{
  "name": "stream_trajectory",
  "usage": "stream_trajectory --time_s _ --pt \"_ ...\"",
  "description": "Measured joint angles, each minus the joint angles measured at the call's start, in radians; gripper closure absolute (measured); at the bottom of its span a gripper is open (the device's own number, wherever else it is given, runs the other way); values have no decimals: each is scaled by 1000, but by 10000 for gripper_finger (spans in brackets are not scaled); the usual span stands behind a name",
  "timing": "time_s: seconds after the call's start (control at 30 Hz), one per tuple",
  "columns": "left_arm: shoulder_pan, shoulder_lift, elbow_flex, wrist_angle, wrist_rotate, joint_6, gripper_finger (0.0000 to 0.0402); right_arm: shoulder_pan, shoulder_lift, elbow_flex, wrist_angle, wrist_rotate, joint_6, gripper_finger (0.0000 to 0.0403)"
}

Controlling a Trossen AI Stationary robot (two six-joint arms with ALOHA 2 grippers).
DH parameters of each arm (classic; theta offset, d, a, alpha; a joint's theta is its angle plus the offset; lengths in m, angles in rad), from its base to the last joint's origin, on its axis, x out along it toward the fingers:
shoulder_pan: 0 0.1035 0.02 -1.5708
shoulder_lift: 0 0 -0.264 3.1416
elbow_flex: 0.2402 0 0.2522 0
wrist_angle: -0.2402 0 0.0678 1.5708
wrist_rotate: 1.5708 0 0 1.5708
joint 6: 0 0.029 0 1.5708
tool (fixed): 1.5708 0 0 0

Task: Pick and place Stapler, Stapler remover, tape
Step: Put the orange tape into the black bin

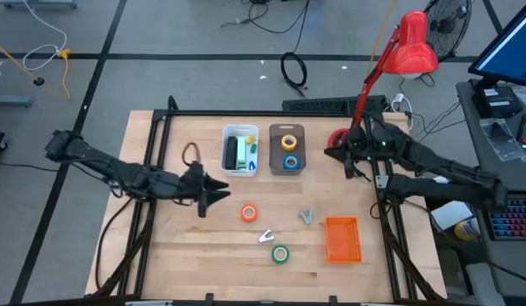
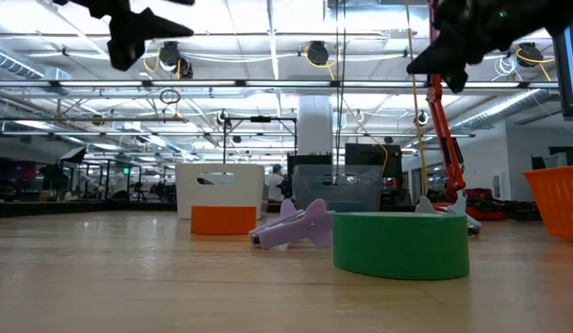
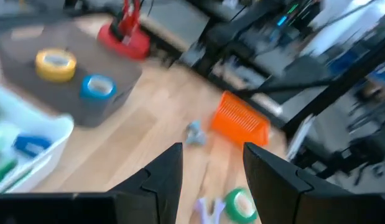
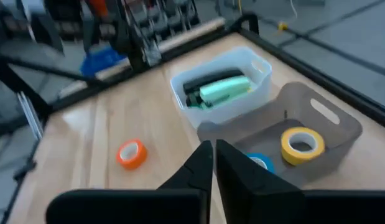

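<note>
Wooden table point(image 1: 203, 246) | left claw point(image 1: 218, 193) apart, empty, near orange tape point(image 1: 249, 212) | right claw point(image 1: 332, 153) together, empty, beside grey bin point(image 1: 286, 167)

The table point(image 1: 203, 246) is seen in pale wood with fine board lines. A yellow tape roll point(image 1: 288, 142) and a blue tape roll point(image 1: 290, 161) are held in a grey bin point(image 1: 274, 150). An orange tape roll point(image 1: 249, 212) and a green tape roll point(image 1: 280, 253) are shown on the wood. A white bin point(image 1: 226, 151) is filled with green, black and blue items. An orange basket point(image 1: 342, 240) with a mesh pattern is seen, and a red lamp point(image 1: 413, 47). Both arms are black.
</note>
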Motion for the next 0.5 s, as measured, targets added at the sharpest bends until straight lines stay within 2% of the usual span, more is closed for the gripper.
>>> stream_trajectory --time_s 0.27,0.5 --pt "3 204 155 -147 43 -84 231 0 -144 -274 336 0 115 399" --pt "46 367 258 -191 175 -31 231 0 -207 -410 540 1 161 399"
